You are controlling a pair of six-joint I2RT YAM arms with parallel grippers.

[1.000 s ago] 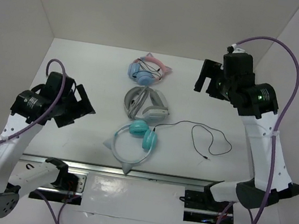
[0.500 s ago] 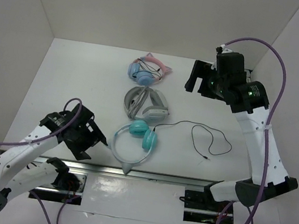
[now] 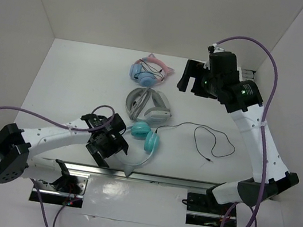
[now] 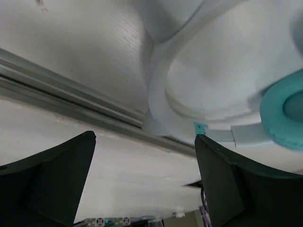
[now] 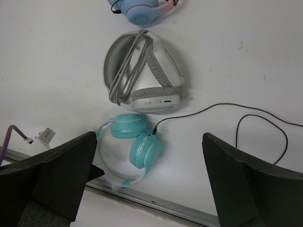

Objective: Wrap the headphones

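Now that the left arm has swung in from the nine o'clock side of the white table (image 3: 75, 83), its black left gripper (image 3: 106, 139) sits low with jaws spread wide and empty. It is just at the nine o'clock edge of the teal-cupped headphones (image 3: 150, 142), whose translucent pale-blue cat-ear headband lies flat near the six o'clock rail (image 3: 175, 181). Their long thin black cable (image 3: 180, 124) trails loose toward three o'clock, and up at one o'clock the black right gripper (image 3: 190, 82) has drifted inward, equally wide and holding nothing. By my judgement, wrapping has not begun and the left arm is lining up to grip the headband first.
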